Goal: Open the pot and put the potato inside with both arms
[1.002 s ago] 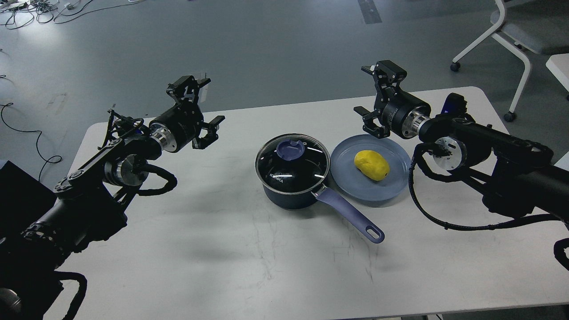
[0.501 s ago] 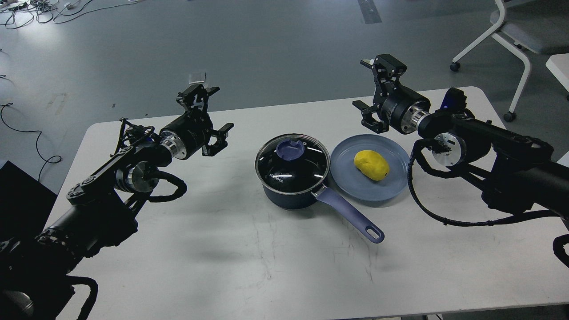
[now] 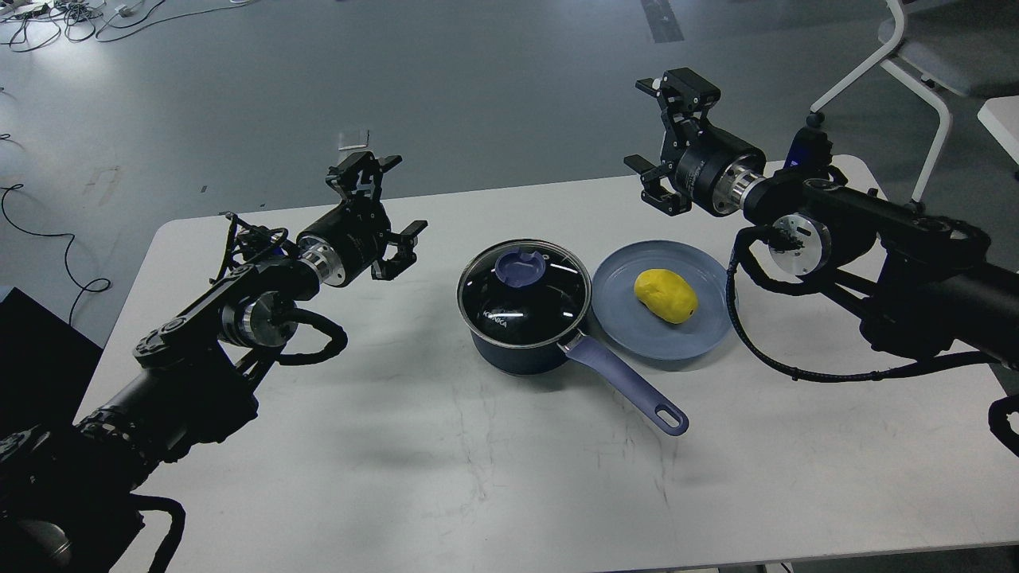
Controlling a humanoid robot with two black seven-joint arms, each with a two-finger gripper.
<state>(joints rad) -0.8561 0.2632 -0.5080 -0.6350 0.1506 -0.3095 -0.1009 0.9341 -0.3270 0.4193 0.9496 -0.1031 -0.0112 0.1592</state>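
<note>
The dark navy pot (image 3: 521, 354) stands mid-table with its lavender handle (image 3: 629, 386) pointing to the front right. A glass lid (image 3: 557, 298) with a blue knob (image 3: 520, 267) covers it. The yellow potato (image 3: 665, 295) lies on a blue-grey plate (image 3: 629, 326) just right of the pot. My left gripper (image 3: 386, 207) is open and empty, left of the pot and above the table. My right gripper (image 3: 654, 131) is open and empty, above the table's far edge behind the plate.
The white table (image 3: 478, 477) carries only the pot and plate. A white wheeled chair (image 3: 915, 56) stands on the grey floor at the back right. Cables (image 3: 48, 16) lie on the floor at the far left.
My left gripper has moved right and a little down, toward the pot. My right gripper has risen and moved slightly left, further behind the plate. Pot, lid and potato have not moved.
</note>
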